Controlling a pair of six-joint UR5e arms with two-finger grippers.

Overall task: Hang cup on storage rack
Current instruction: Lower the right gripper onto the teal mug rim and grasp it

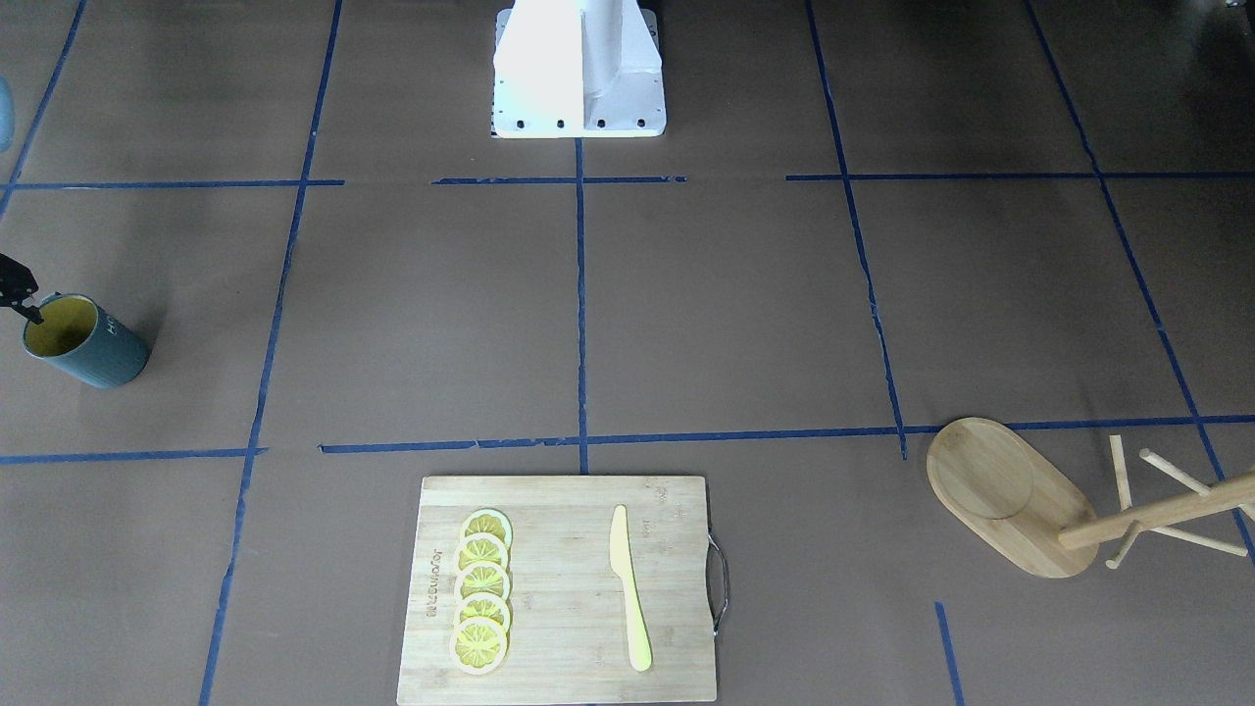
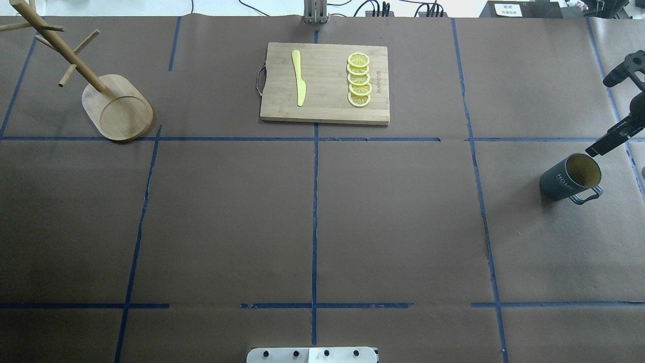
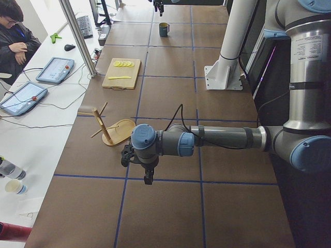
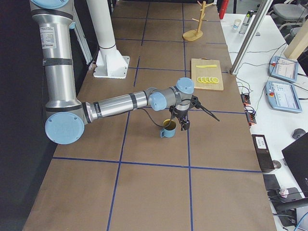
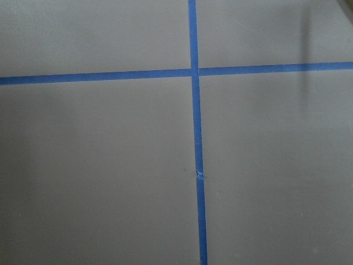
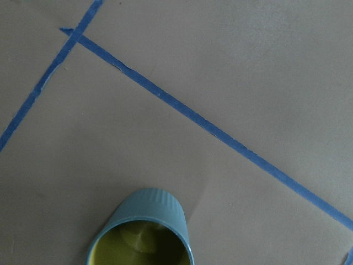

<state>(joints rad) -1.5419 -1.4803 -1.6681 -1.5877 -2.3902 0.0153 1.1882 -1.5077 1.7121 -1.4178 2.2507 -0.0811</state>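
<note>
The cup stands upright at the table's right end, yellow inside, its loop handle toward the robot; it also shows in the front view and at the bottom of the right wrist view. My right gripper is open, its fingers spread wide. One fingertip shows at the cup's far rim; I cannot tell if it touches. The storage rack stands at the far left, empty. My left gripper hangs over bare table near the rack; it is open.
A bamboo cutting board lies at the table's far middle, with lemon slices and a yellow knife on it. The white robot base is at the near middle. An operator sits beyond the far edge.
</note>
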